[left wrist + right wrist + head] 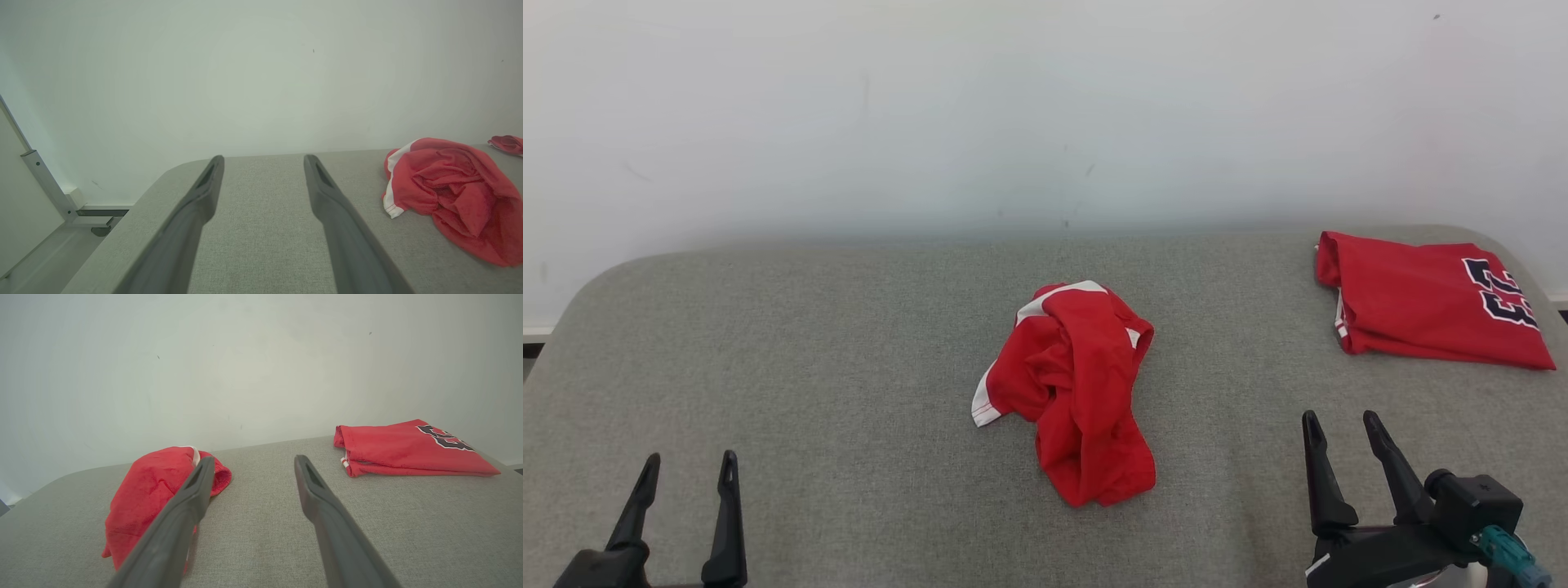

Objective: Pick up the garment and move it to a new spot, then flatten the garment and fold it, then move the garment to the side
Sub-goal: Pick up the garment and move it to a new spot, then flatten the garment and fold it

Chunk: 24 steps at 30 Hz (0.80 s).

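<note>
At the middle of the grey surface [849,343] lay the crumpled red garment [1070,392] with white trim. Well apart, at the far right corner, rested a folded red jersey [1421,306]. Nearer the robot, the left tool [690,457] and right tool [1339,416] stood released, fingers spread and empty, either side of the garment.

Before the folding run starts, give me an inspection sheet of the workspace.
Surface: grey fabric tabletop, rounded corners.
Job's things: crumpled red garment with white trim, mid-table, not yet flattened.
Clutter: folded red jersey with dark lettering, far right.
Grippers: left gripper and right gripper open, empty, apart from the garment.
Cables: teal connector by the right wrist; no loose cable seen.
Surroundings: pale wall behind; metal frame beside the table.
</note>
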Motion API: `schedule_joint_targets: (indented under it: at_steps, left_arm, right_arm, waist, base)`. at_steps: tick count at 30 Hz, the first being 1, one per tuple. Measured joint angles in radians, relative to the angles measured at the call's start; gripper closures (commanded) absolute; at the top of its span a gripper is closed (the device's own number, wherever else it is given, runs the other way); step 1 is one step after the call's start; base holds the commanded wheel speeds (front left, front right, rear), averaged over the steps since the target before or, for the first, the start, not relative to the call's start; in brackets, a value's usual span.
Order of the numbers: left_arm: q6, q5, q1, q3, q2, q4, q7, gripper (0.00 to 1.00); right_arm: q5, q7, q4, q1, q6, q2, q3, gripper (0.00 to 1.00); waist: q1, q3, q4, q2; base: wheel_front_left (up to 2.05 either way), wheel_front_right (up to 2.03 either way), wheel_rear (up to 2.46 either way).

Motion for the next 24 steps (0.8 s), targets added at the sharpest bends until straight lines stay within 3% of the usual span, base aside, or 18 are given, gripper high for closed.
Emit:
schedule_joint_targets:
  at_steps: [24]
  left_arm:
    - [-0.005,-0.074,0.074,-0.010,-0.035,0.024,0.019,0.00]
  right_arm:
    - [0.003,0.026,0.003,0.031,0.000,0.004,0.003,0.00]
  waist:
    - [0.0001,-0.003,0.002,0.0000]
  base:
    - [0.00,0.00,0.00]
